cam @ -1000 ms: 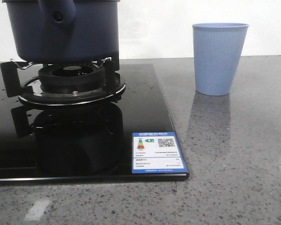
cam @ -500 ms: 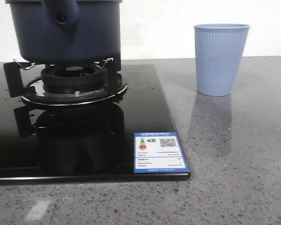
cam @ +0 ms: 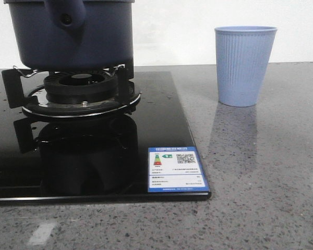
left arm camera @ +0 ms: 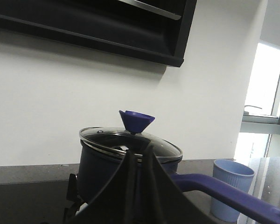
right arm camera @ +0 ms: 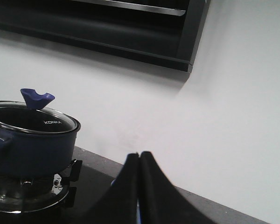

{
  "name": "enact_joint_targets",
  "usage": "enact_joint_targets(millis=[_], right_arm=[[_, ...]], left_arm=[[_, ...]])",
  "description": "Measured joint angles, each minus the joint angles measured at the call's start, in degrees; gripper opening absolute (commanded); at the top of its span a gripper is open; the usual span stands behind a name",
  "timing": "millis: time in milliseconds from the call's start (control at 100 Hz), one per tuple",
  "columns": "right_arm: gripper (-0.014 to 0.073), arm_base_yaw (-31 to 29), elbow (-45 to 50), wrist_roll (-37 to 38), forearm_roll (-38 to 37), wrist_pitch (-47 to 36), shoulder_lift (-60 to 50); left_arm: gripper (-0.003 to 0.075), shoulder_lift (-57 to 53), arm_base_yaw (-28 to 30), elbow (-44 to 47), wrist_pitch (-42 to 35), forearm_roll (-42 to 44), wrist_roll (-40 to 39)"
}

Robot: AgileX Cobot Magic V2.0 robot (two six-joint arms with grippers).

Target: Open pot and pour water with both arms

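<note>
one pot (cam: 73,34) sits on the single burner (cam: 81,88) of a black glass hob (cam: 156,130) at the upper left of the front view, its top cut off by the frame edge. one light blue ribbed cup (cam: 244,65) stands on the grey worktop (cam: 261,172) at the upper right, well apart. the glass lid (left arm camera: 130,140) with its blue knob (left arm camera: 136,120) is on. both the left pincer (left arm camera: 139,158) and the right pincer (right arm camera: 139,163) have fingers pressed together, holding nothing.

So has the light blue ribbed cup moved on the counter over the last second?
No. The light blue ribbed cup stands on the same spot right of the black glass hob; the tiny frame-wide wobble shifts the hob alike.
</note>
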Motion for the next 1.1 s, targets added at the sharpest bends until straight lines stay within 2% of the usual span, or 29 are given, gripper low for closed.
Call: enact_joint_targets(millis=[410,580,680,750,810,940,1000,1100], right_arm=[[-0.0068,0.0,0.0,0.0,0.0,-0.1,0.0],[-0.0068,0.0,0.0,0.0,0.0,-0.1,0.0],[-0.0068,0.0,0.0,0.0,0.0,-0.1,0.0],[-0.0068,0.0,0.0,0.0,0.0,-0.1,0.0],[-0.0068,0.0,0.0,0.0,0.0,-0.1,0.0],[-0.0068,0.0,0.0,0.0,0.0,-0.1,0.0],[-0.0068,0.0,0.0,0.0,0.0,-0.1,0.0],[-0.0068,0.0,0.0,0.0,0.0,-0.1,0.0]], left_arm=[[-0.0020,0.0,0.0,0.0,0.2,0.0,0.4],[-0.0020,0.0,0.0,0.3,-6.5,0.1,3.5],[-0.0020,0.0,0.0,0.7,-10.2,4.5,3.7],[-0.0020,0.0,0.0,1.4,-10.0,15.5,0.0],[-0.0020,0.0,0.0,1.9,-8.1,32.5,-8.3],[-0.0020,0.0,0.0,4.0,-2.4,70.4,-40.7],[-0.0020,0.0,0.0,6.1,-1.2,81.0,-53.7],[-0.0020,0.0,0.7,9.7,0.1,89.8,-64.8]])
